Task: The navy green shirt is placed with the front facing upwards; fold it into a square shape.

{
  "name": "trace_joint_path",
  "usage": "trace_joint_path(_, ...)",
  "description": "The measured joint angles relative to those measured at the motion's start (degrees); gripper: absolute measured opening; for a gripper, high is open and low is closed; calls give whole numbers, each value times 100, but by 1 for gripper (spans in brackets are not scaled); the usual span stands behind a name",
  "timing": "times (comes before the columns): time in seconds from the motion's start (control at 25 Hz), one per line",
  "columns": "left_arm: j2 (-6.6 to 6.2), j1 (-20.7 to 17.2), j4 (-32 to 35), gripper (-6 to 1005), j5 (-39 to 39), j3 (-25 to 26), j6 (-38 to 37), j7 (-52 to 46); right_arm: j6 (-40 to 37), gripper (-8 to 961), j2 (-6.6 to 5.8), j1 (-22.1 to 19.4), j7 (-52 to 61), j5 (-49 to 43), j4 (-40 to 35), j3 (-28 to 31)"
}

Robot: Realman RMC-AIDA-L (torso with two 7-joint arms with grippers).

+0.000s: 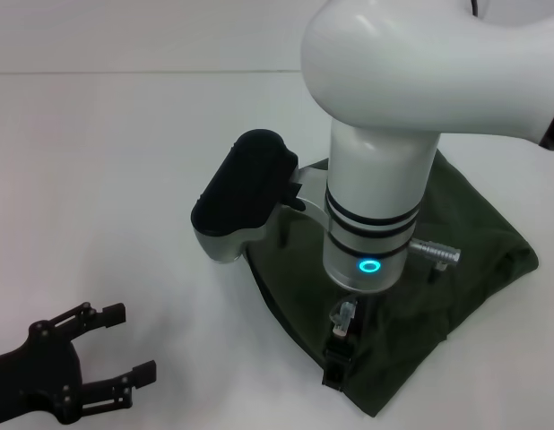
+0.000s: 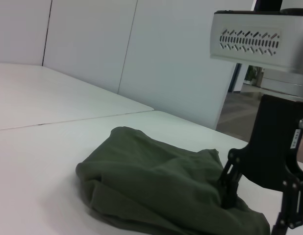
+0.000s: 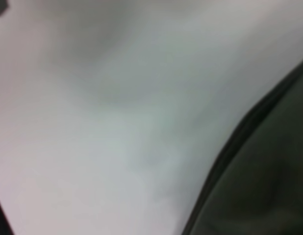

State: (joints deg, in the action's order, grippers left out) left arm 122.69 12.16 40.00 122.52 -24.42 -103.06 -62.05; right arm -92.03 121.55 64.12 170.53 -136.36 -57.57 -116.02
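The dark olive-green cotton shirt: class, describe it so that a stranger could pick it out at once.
On the white table, look under the big white right arm. The dark olive-green cotton shirt lies there, bunched into a rumpled, roughly square bundle, the right claw down on its near edge. It is the only cloth there.

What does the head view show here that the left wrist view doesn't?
Only the head view shows the left gripper, open, low over the bare table, apart from the shirt. Only the left wrist view shows the wall panels behind the table. Both show the folded shirt with the right gripper down on it.
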Motion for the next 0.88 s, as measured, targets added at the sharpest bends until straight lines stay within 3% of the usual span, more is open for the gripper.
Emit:
trace_joint_path(0.44,0,28,-11,913,0,-1,86,0,212,874,0,-36,-63,86,35,-23)
trace_joint_path(0.56,0,35,-11,913,0,-1,91,0,297,773,0,-17,-143,226,169,-67)
trace_joint_path(0.88,-8,51,-9,912,0,-1,122,-4,371,774,0,32,-125,364,294,-305)
